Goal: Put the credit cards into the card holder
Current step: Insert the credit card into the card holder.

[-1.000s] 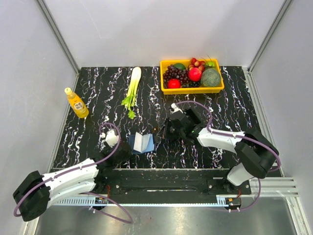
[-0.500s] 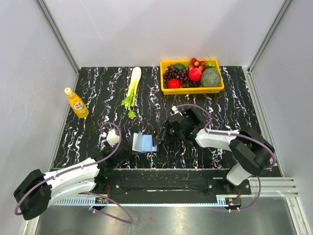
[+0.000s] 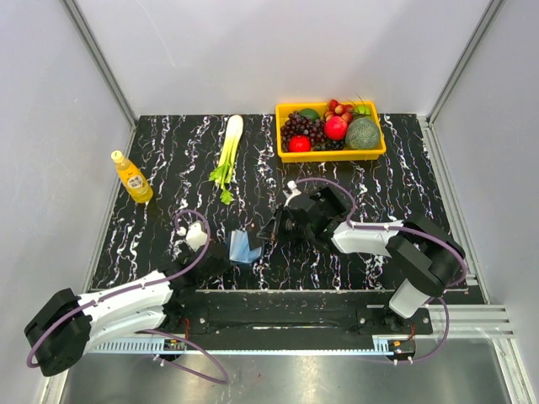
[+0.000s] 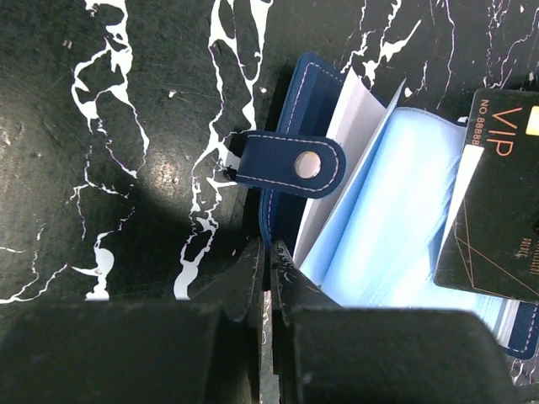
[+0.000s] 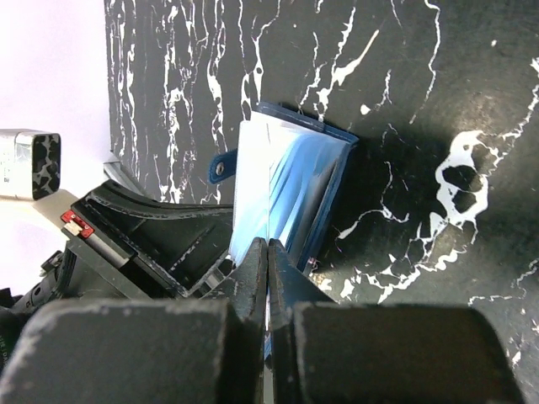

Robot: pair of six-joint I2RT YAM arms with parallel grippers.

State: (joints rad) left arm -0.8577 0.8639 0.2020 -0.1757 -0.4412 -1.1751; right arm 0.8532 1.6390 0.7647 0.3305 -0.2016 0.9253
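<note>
One card at the pocket, not yet seated

The card holder (image 3: pixel 244 247) lies open on the desk (image 3: pixel 168 168), on the arms' side of the celery (image 3: pixel 227 151). The left jaws are closed, apparently pinching its cover, and the right jaws are clamped on a black VIP card (image 4: pixel 497 210) overlapping its pale pockets.

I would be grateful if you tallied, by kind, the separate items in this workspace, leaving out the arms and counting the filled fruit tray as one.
orange bottle: 1
celery stalk: 1
yellow fruit tray: 1
card holder: 1
VIP card: 1
Total: 5
</note>
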